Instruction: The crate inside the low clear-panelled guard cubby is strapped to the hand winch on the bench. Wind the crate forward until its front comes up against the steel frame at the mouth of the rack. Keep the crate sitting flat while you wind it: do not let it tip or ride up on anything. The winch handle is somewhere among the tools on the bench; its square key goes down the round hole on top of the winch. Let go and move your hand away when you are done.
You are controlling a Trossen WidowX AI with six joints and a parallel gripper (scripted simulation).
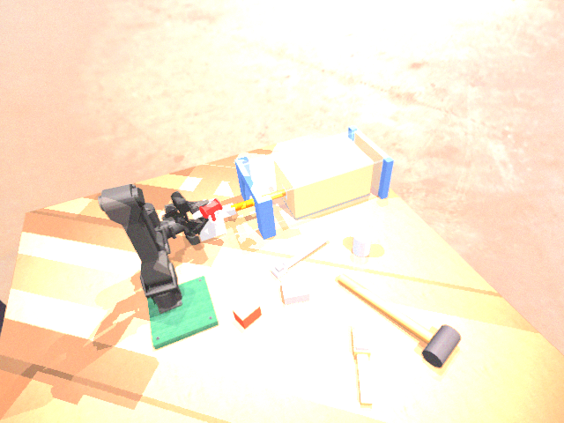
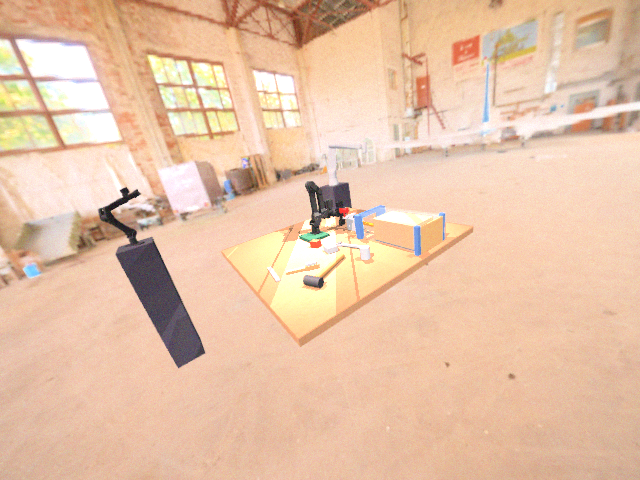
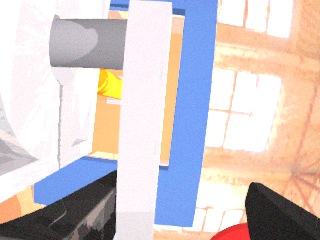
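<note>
In the top view, the crate point(image 1: 334, 191) point(image 2: 395, 232) point(image 3: 105, 130) is seen right of centre in the upper half, apparently flat, with a clear gap between its front and the blue frame point(image 1: 264, 218) point(image 2: 359, 227) point(image 3: 192, 125). It is joined by the yellow strap point(image 1: 242, 204) point(image 2: 368, 224) point(image 3: 111, 86) to the winch point(image 1: 212, 228) point(image 2: 350, 223) point(image 3: 30, 75), left of centre. The red-gripped winch handle point(image 1: 210, 209) point(image 2: 344, 210) point(image 3: 144, 110) is already up at the winch, beside the gripper point(image 1: 204, 213) point(image 2: 339, 214) point(image 3: 187, 188).

In the exterior view, the crate is seen right of centre, set back from the frame; no tipping can be made out. The handle's seating is too small to be judged.

In the wrist view, the fingers are spread about halfway at the lower left and lower right, with nothing clamped. The handle's pale bar is passed between them and met by a grey cylinder at the upper left, so the key is probably seated. Fetching and fitting can be judged done; winding to the frame, letting go and backing away are left.
</note>
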